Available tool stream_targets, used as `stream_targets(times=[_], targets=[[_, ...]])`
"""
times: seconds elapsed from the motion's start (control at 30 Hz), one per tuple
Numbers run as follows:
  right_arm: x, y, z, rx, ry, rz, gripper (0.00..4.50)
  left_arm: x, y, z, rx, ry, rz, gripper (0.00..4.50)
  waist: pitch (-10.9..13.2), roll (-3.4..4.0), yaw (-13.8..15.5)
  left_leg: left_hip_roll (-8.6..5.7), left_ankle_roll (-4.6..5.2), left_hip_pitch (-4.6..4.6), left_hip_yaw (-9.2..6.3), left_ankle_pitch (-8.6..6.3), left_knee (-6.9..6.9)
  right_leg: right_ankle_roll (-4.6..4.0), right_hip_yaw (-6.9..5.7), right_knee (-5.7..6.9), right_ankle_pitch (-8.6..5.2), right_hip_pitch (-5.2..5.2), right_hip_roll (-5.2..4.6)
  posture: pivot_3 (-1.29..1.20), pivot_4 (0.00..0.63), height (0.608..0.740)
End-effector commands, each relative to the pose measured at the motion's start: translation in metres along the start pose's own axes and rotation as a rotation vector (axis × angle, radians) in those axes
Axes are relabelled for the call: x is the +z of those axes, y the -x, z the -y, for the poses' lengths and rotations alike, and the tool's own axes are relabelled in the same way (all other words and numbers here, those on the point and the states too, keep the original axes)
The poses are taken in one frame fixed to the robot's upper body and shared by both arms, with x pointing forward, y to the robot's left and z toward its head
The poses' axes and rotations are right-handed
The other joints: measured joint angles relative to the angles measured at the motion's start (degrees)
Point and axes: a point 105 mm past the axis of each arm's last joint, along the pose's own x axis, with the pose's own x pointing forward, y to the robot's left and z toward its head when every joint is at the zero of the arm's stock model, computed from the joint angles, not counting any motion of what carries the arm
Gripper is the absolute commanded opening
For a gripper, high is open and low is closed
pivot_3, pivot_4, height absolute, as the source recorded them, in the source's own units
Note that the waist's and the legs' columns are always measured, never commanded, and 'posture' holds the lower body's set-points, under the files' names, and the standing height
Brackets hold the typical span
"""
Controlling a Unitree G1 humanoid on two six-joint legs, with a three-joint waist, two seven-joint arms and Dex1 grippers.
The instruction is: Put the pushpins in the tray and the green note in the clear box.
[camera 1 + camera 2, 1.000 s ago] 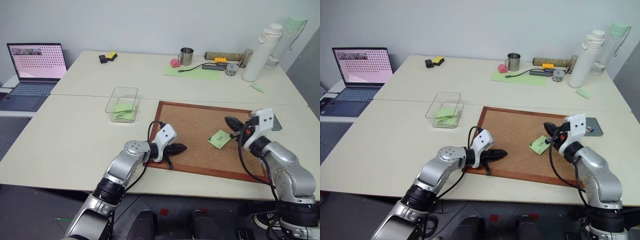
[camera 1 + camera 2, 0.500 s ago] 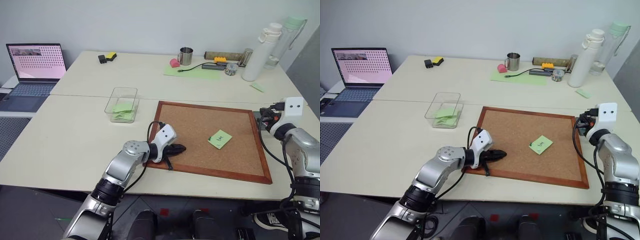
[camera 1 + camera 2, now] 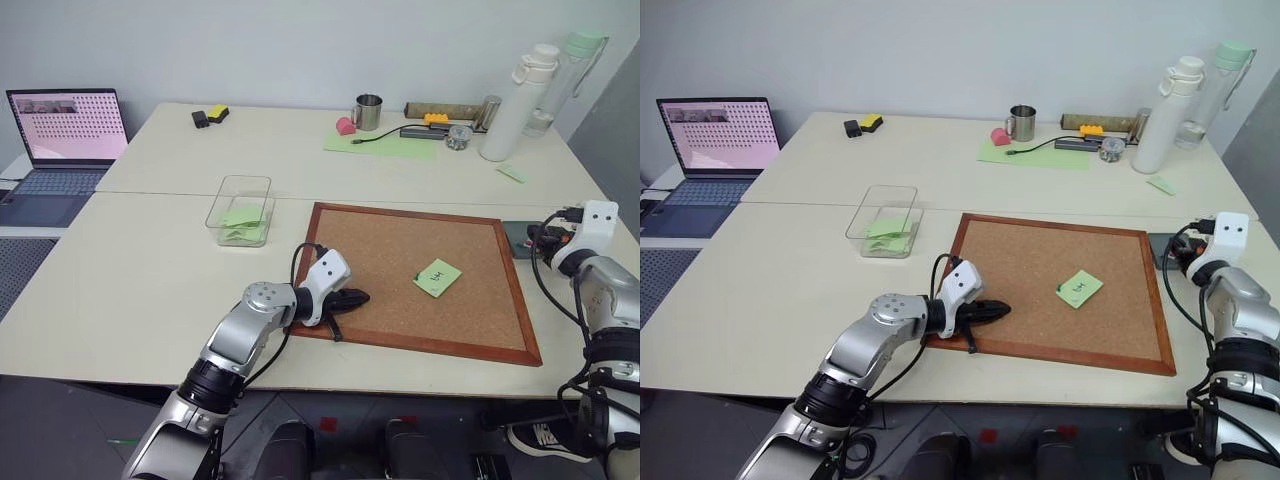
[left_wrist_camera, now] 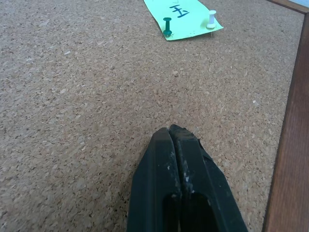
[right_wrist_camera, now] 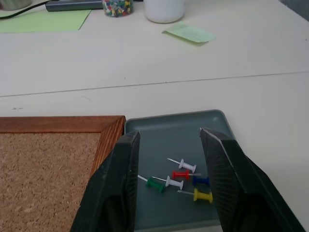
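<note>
A: Progress, going left to right? The clear box (image 3: 241, 208) is sitting on the table left of the cork board (image 3: 400, 250), and it is holding only unmarked green slips (image 3: 243, 216), so I am judging the note step as not done.

B: Agreed. The left gripper (image 4: 175, 137) is resting on the cork near the board's near-left edge, its two black fingers pressed together with nothing between them, pointing across the cork towards the green note (image 3: 437, 276).

A: The note is lying flat right of the board's middle, turned so it is sitting like a diamond, one corner pointing towards the far-right corner of the board. Two pushpins are standing in it, a green pin (image 4: 167, 25) and a white pin (image 4: 211, 18).

B: So those two are waiting to be pulled. At the far right, the right gripper (image 5: 169, 137) is hovering over the tray (image 5: 159, 126), which is lying just beside the board's right edge. Its fingers are standing apart, holding nothing.

A: Below them, loose pushpins (image 5: 180, 175) are lying in the tray: white, red, green, blue, yellow, lying on their sides at mixed angles.
</note>
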Motion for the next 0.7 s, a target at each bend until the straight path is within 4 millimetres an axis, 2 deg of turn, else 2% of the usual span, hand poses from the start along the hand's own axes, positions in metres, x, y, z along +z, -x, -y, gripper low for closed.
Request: stream_targets(times=[0.03, 0.1, 0.23, 0.4, 0.47, 0.7], targets=[[0.029, 0.009, -0.002, 0.052, 0.042, 0.108, 1.91, -0.005, 0.000, 0.002, -0.005, 0.006, -0.020, 0.00, 0.0, 0.00, 0.0, 0.00, 0.00, 0.00, 0.00, 0.00, 0.00, 0.00, 0.00, 0.00, 0.00, 0.00, 0.00, 0.00, 0.150, 0.740], [0.031, 0.015, -0.015, 0.127, 0.049, 0.122, 1.91, -0.005, 0.001, 0.003, -0.005, 0.006, -0.020, 0.00, 0.0, 0.00, 0.0, 0.00, 0.00, 0.00, 0.00, 0.00, -0.01, 0.00, -0.01, 0.00, 0.00, 0.00, 0.00, 0.00, 0.150, 0.740], [0.022, 0.057, -0.086, 0.524, 0.098, 0.113, 1.91, -0.006, 0.002, 0.003, -0.006, 0.006, -0.022, 0.00, 0.0, 0.06, 0.2, 0.00, 0.00, -0.09, -0.10, 0.00, -0.04, 0.00, -0.09, -0.01, 0.00, -0.02, -0.02, 0.00, 0.150, 0.740], [-0.001, 0.101, -0.137, 0.725, 0.142, 0.058, 1.91, -0.006, 0.003, 0.004, -0.007, 0.008, -0.024, 0.00, 0.0, 0.16, 0.1, 0.00, 0.01, -0.05, -0.18, -0.01, -0.04, 0.01, -0.15, 0.00, -0.01, 0.02, -0.02, 0.00, 0.150, 0.740], [-0.013, 0.111, -0.150, 0.751, 0.170, 0.032, 1.91, -0.006, 0.002, 0.005, -0.010, 0.008, -0.024, 0.00, 0.0, 0.14, 0.1, 0.02, 0.01, -0.04, -0.19, -0.01, 0.01, 0.01, -0.14, -0.04, -0.01, 0.04, -0.02, 0.00, 0.150, 0.740], [-0.039, 0.118, -0.174, 0.744, 0.169, 0.001, 1.91, -0.005, 0.001, 0.006, -0.025, 0.002, -0.029, 0.00, 0.0, 0.13, 0.2, 0.01, 0.00, -0.03, -0.16, -0.01, 0.02, 0.01, -0.10, -0.06, -0.03, 0.01, -0.02, 0.00, 0.150, 0.740]])
